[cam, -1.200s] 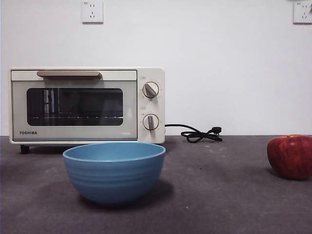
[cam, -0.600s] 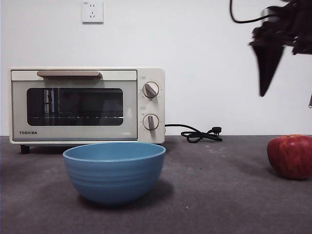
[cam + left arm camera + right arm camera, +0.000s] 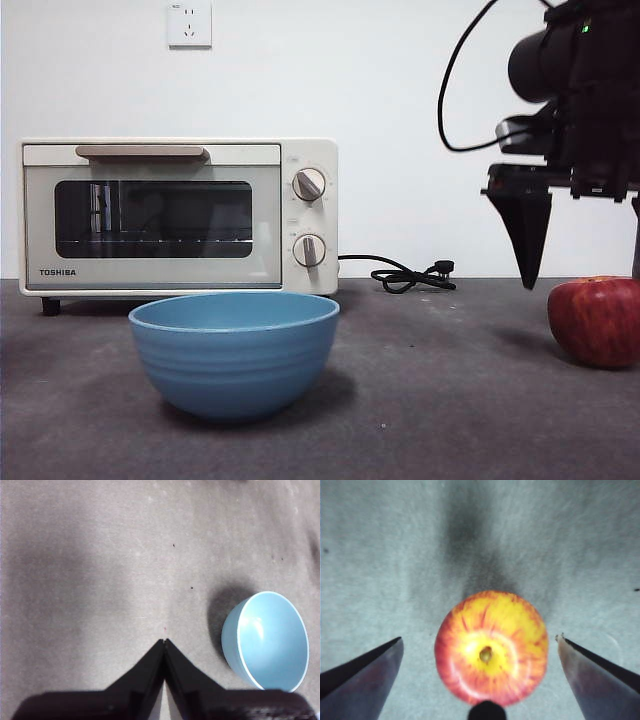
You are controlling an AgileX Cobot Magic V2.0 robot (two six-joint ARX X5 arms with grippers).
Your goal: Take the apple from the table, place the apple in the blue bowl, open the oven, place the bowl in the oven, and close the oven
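Above the apple (image 3: 491, 648) at the bench's (image 3: 450, 400) 3 o'clock edge, the right gripper (image 3: 479, 641) hangs with jaws released, straddling it, so I judge a straight, centred descent before clenching best

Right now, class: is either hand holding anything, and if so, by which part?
Nothing is held. The right hand is open above the apple, its jaws either side, not touching. The left hand is shut on nothing.
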